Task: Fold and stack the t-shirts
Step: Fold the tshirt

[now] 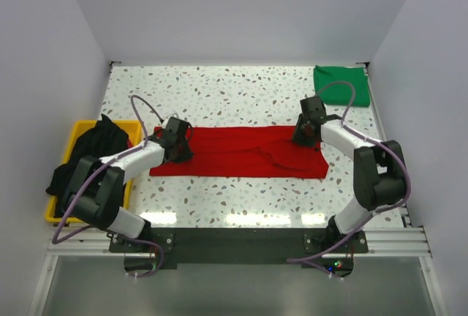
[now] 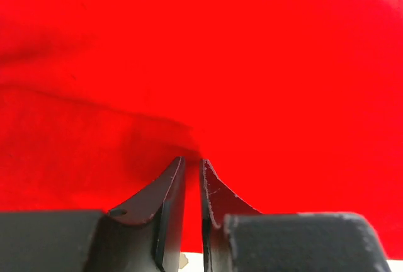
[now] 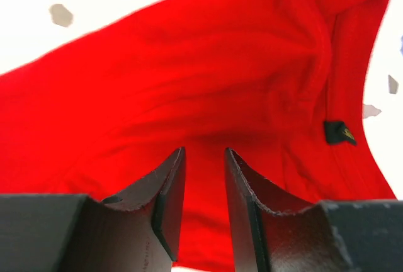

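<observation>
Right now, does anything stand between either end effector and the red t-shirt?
Nothing visible. The left end effector and right end effector both sit directly on the bright red short-sleeved cloth t-shirt, one near each end.

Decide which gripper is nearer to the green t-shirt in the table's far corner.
Right. The right gripper sits on the red t-shirt's right end, a short way from the green t-shirt; the left gripper is at the red t-shirt's opposite end, much farther away.
</observation>
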Controlling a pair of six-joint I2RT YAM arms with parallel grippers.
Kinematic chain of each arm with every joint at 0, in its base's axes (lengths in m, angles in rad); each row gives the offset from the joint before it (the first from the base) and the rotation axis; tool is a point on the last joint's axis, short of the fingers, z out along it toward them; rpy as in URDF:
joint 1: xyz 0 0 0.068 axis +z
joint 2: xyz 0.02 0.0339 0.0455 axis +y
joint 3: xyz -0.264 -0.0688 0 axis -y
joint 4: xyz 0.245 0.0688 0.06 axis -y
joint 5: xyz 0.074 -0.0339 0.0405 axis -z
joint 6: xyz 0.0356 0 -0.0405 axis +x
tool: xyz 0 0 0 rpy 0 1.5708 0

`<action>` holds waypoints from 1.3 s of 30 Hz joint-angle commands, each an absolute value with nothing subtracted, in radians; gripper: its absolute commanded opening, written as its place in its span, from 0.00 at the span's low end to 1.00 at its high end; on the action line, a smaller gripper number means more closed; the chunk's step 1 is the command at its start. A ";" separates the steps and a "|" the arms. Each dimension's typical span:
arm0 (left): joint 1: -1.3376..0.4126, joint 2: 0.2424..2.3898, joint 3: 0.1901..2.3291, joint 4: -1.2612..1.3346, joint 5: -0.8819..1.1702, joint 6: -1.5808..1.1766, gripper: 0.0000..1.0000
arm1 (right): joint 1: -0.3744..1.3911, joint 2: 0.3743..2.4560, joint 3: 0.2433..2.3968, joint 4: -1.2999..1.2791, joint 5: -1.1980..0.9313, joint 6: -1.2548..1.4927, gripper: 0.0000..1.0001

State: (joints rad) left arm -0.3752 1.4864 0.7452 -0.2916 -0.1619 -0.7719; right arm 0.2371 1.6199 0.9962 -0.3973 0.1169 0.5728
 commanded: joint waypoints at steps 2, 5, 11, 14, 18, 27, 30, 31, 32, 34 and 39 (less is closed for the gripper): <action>-0.440 1.499 0.735 -0.256 -0.277 -0.746 0.18 | 0.236 1.721 1.040 -0.368 0.147 0.581 0.34; -0.491 1.519 0.726 -0.267 -0.288 -0.756 0.16 | 0.236 1.793 1.086 -0.379 0.161 0.565 0.34; -0.606 1.493 0.669 -0.291 -0.279 -0.836 0.16 | 0.235 1.949 1.282 -0.443 0.135 0.505 0.34; -0.678 1.459 0.637 -0.295 -0.256 -0.909 0.16 | 0.235 2.067 1.448 -0.489 0.107 0.468 0.34; -0.784 1.456 0.643 -0.265 -0.207 -1.003 0.17 | 0.239 2.215 1.678 -0.520 0.003 0.413 0.35; -0.986 1.707 0.923 -0.135 -0.088 -0.993 0.22 | 0.267 2.603 2.319 -0.702 -0.187 0.333 0.43; -0.988 1.759 1.006 -0.121 -0.035 -0.956 0.23 | 0.273 2.637 2.404 -0.692 -0.251 0.350 0.47; -0.988 1.761 1.023 -0.129 -0.037 -0.944 0.23 | 0.275 2.631 2.402 -0.686 -0.252 0.351 0.47; -0.988 1.753 1.054 -0.138 -0.047 -0.928 0.27 | 0.275 2.597 2.395 -0.677 -0.250 0.353 0.49; -0.985 1.738 1.071 -0.163 -0.057 -0.881 0.30 | 0.275 2.556 2.356 -0.640 -0.235 0.347 0.56; -0.985 1.666 1.063 -0.201 -0.089 -0.818 0.32 | 0.273 2.429 2.370 -0.656 -0.175 0.341 0.64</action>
